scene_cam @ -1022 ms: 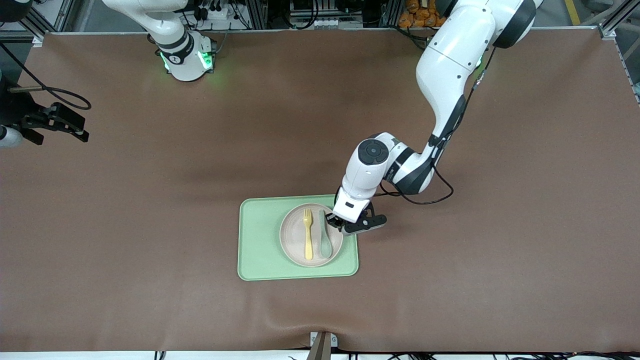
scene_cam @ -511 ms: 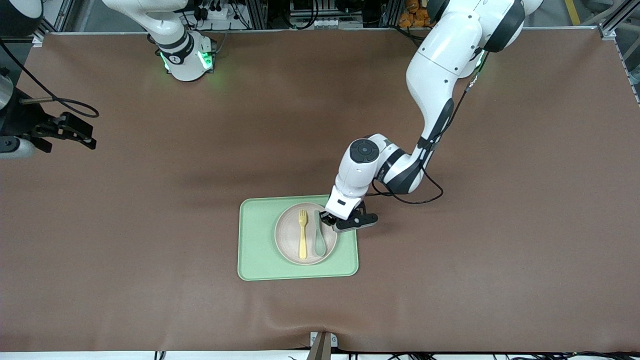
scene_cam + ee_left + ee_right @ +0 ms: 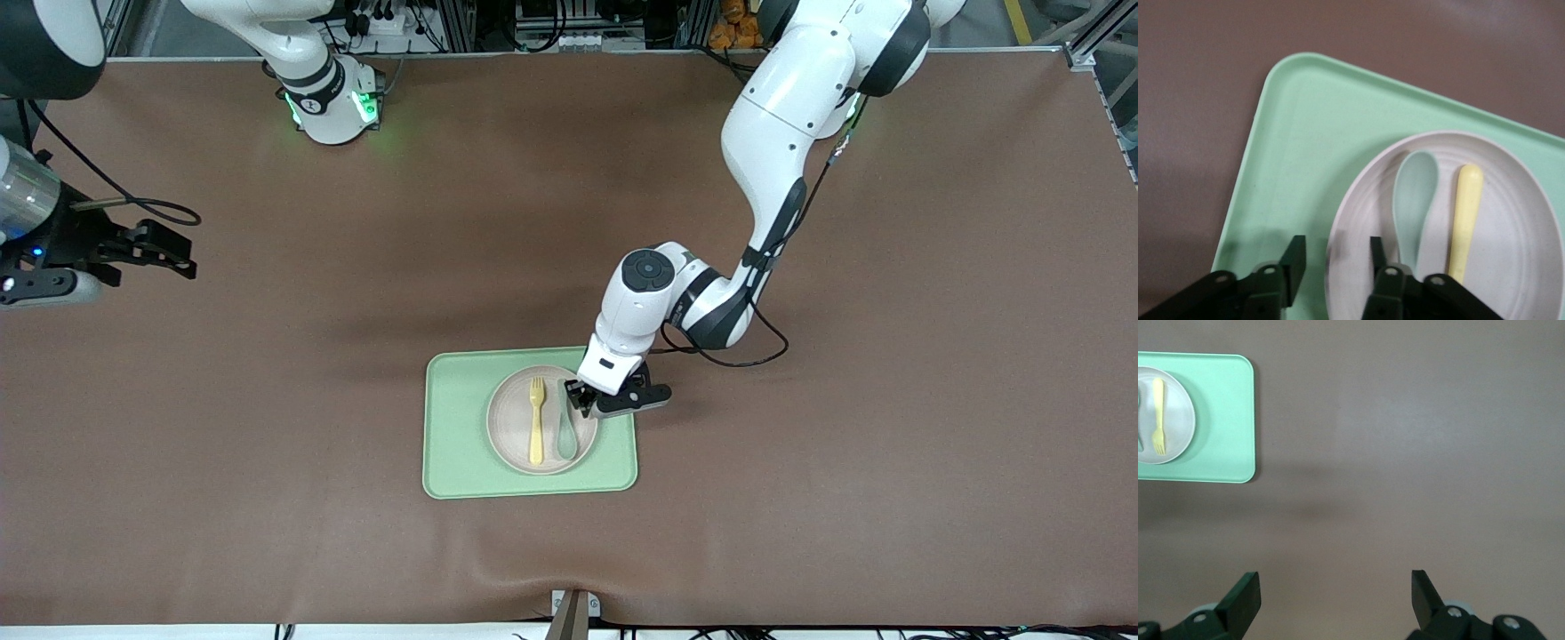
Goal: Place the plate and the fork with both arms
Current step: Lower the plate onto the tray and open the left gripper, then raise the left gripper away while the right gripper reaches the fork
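Your plate (image 3: 542, 420) sits on the tray (image 3: 453, 427), fork (image 3: 536, 420) and spoon (image 3: 566, 425) lying in it. Your left claw (image 3: 580, 400) straddles the plate's rim, fingers parted, gripping nothing. Your right claw (image 3: 178, 253) waits spread wide over the bench's right-arm end.

Spoon (image 3: 566, 427) handle perhaps under end effector (image 3: 582, 400)

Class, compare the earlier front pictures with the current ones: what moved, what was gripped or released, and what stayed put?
The left gripper slid the round beige plate, carrying the pale-yellow plastic fork and grey-green spoon, toward the right arm's end of the light-green tray, then opened its jaws around the rim. The open right gripper drifted inward. The tray stayed.
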Controlling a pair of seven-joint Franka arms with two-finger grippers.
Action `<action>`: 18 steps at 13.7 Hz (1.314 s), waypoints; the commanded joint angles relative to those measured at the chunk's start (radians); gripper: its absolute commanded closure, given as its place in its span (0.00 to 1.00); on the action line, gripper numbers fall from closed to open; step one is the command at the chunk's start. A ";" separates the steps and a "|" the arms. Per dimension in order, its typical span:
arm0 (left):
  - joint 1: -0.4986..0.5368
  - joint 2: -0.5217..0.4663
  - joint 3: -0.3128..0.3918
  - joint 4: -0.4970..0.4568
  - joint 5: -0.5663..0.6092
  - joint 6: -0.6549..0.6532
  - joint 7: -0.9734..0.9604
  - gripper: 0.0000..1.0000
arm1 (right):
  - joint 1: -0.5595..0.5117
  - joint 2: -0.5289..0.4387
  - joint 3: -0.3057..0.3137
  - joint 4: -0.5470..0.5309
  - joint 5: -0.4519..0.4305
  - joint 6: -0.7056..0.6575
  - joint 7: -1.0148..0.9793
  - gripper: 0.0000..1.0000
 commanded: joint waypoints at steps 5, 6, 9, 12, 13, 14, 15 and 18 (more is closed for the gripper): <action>0.036 -0.224 0.007 -0.003 0.029 -0.283 0.019 0.00 | 0.072 0.168 0.002 0.166 0.064 0.011 0.061 0.00; 0.038 -0.248 0.007 -0.003 0.026 -0.312 0.024 0.00 | 0.091 0.197 0.002 0.190 0.098 0.020 0.097 0.00; 0.076 -0.332 0.003 -0.003 0.017 -0.435 0.093 0.00 | 0.171 0.290 0.001 0.230 0.103 0.152 0.209 0.00; 0.117 -0.435 0.003 -0.003 -0.075 -0.622 0.231 0.00 | 0.248 0.430 -0.002 0.349 0.094 0.183 0.305 0.00; 0.139 -0.470 0.003 -0.001 -0.102 -0.682 0.274 0.00 | 0.268 0.484 -0.004 0.406 0.092 0.184 0.336 0.00; 0.160 -0.502 0.003 -0.001 -0.125 -0.729 0.320 0.00 | 0.285 0.531 -0.007 0.451 0.092 0.191 0.345 0.00; 0.183 -0.531 0.003 -0.001 -0.144 -0.778 0.367 0.00 | 0.285 0.568 -0.002 0.466 0.097 0.239 0.350 0.00; 0.257 -0.620 0.003 0.000 -0.204 -0.903 0.516 0.00 | 0.323 0.628 -0.004 0.467 0.095 0.329 0.429 0.00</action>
